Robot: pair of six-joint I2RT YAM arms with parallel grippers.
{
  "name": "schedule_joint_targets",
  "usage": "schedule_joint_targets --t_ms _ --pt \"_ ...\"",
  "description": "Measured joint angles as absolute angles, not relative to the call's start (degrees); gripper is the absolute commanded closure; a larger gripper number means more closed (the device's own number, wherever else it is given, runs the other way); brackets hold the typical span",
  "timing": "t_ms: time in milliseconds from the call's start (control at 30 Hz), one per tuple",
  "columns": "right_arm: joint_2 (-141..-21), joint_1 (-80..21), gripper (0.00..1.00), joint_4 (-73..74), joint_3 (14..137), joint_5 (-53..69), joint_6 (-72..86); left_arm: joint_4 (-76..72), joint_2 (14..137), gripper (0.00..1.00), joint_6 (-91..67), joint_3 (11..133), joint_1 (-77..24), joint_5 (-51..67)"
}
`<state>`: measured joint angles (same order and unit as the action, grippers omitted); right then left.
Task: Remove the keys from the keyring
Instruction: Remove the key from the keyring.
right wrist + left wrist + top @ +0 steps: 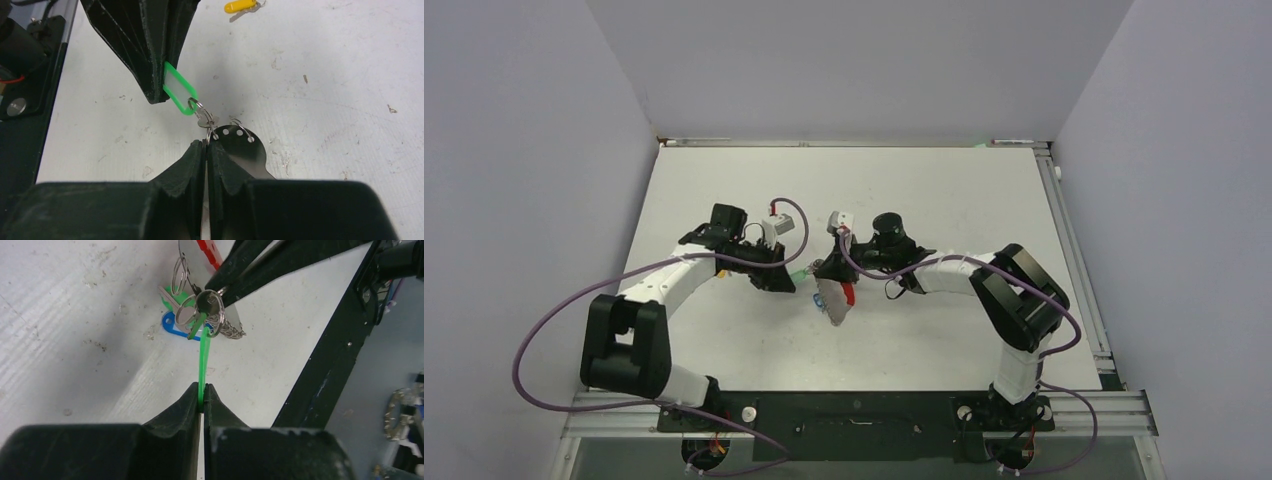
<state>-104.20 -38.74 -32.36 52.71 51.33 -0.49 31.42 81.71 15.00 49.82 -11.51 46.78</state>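
Note:
My left gripper [202,390] is shut on the edge of a green tag [204,347], which also shows in the right wrist view [179,95]. A small silver key [187,315] links the tag to the keyring [240,145], a silver plate with holes, small rings, a bit of chain and a red strap [849,293]. My right gripper [206,142] is shut on the keyring's small ring at the plate's edge. The bunch hangs between the two grippers [809,273], just above the table. A blue tag [172,325] and a second green tag [175,296] hang below it.
A yellow-tagged key [240,6] lies loose on the white table [944,200] beyond the left gripper. The black frame rail [330,370] runs along the near edge. Purple cables loop over both arms.

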Motion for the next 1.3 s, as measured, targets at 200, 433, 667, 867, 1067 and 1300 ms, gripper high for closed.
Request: schedule_joint_targets --t_ms 200,433,667,867,1067,1300 --pt "-104.60 -39.79 0.95 -26.04 53.12 47.51 -7.01 42.59 97.27 1.00 9.39 61.73 -10.61 48.07" --pt "-104.66 -39.42 0.95 -19.84 56.23 45.67 -12.56 46.52 105.67 0.83 0.49 63.11 -7.44 56.12" --pt "-104.66 -38.87 0.95 -13.41 57.34 45.34 -16.95 40.77 102.85 0.17 -7.38 57.25 -8.25 57.47" --pt "-104.64 -38.54 0.95 -7.25 59.48 45.36 -19.53 21.80 83.46 0.04 -11.14 49.50 -4.10 50.09" --pt "-104.64 -38.54 0.95 2.07 63.94 44.31 -20.34 -3.05 77.14 0.19 -12.16 44.49 -4.03 48.36" --pt "-103.66 -38.61 0.95 8.40 66.24 44.29 -18.79 -22.37 78.43 0.42 -17.82 28.56 -9.45 49.54"
